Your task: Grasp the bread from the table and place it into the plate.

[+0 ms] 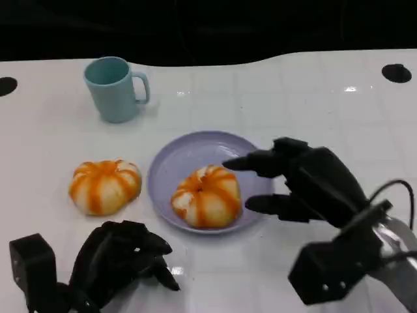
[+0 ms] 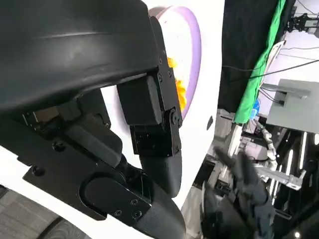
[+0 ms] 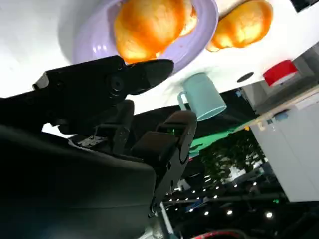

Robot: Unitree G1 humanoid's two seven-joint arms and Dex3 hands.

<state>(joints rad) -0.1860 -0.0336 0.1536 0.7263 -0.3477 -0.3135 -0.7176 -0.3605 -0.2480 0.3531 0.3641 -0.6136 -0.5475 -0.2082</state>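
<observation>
White and glossy, the desk carries 2 breads, 1 plate and 1 mug. 1 bread is seen lying in the lilac plate, just beside the fingers of the right hand, which are spread and hold nothing. The other bread is set on the desk just beyond the left hand, whose fingers are curled in on nothing. A teal mug is placed well beyond both hands.
</observation>
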